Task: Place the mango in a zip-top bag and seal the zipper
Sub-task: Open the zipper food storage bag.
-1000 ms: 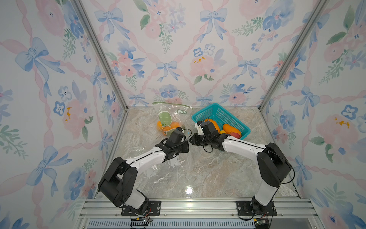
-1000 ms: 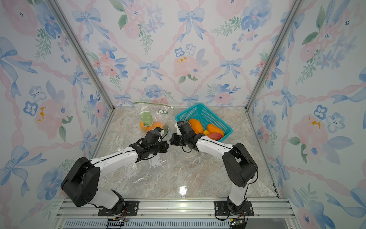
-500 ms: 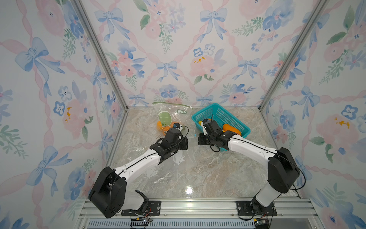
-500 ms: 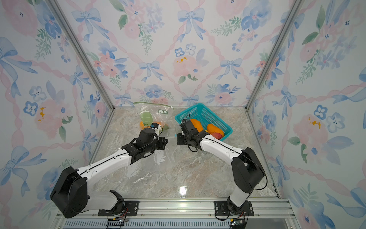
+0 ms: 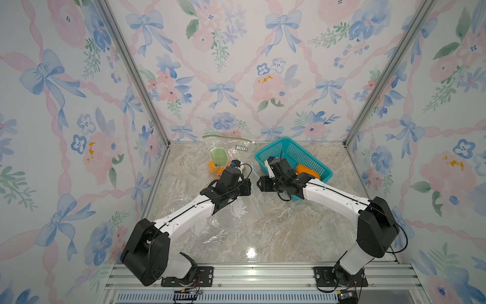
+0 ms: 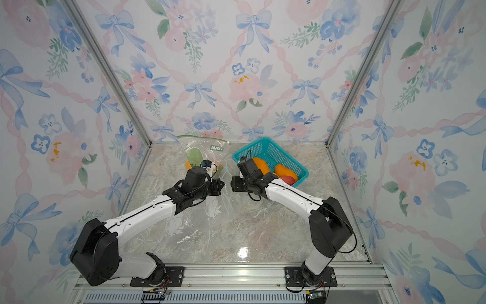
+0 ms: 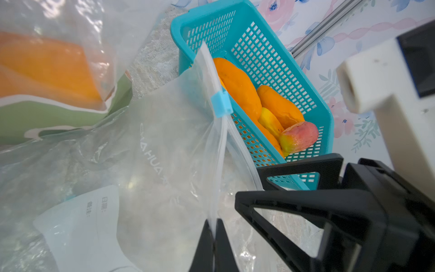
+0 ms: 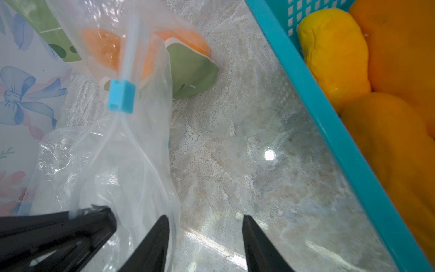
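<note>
Teal basket point(image 5: 302, 155), orange mangoes point(image 7: 237, 84), clear bag point(image 7: 153, 141)

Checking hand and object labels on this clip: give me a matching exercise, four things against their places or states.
Things:
1 left hand
2 right hand
3 blue slider
4 reddish mango

Places or states:
A in the teal basket
B open, gripping nothing
C shut on the edge of the zip-top bag
D partway along the zipper

Pairs: 1-C; 2-B; 3-D; 4-A

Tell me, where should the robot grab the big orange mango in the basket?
Across its narrow middle, coming straight down from above. The big orange mango lies lengthwise beside other mangoes in the teal basket, whose walls block a sideways approach. The open right gripper, beside the basket, is probably nearest.
</note>
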Robot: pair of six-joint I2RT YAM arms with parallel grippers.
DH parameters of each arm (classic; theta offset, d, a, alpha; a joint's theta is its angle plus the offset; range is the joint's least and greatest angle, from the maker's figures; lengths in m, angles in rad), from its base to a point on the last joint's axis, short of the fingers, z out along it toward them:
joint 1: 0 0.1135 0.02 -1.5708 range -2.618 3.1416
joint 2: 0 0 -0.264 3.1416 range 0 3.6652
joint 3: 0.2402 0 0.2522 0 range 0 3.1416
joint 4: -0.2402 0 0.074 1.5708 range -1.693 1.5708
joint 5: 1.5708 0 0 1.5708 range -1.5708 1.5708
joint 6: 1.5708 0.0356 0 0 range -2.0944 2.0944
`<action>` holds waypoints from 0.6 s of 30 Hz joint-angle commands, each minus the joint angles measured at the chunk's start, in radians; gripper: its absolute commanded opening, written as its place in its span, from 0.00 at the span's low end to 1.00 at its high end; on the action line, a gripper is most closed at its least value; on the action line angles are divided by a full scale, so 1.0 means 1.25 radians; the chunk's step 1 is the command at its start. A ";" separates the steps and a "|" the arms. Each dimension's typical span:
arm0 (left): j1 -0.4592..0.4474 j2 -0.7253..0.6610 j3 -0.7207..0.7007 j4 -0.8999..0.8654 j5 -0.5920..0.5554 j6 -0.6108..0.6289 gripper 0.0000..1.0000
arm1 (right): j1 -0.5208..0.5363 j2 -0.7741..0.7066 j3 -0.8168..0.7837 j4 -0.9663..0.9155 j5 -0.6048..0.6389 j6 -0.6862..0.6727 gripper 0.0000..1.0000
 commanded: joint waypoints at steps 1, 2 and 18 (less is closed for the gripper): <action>0.002 0.001 0.021 0.002 -0.011 0.002 0.00 | 0.027 0.026 0.025 -0.004 -0.017 0.002 0.59; 0.001 0.001 0.019 0.002 -0.010 0.002 0.00 | 0.033 0.031 0.028 -0.007 -0.016 0.002 0.60; 0.002 -0.081 0.005 -0.001 0.093 -0.020 0.00 | 0.029 0.112 0.036 0.006 -0.027 0.004 0.73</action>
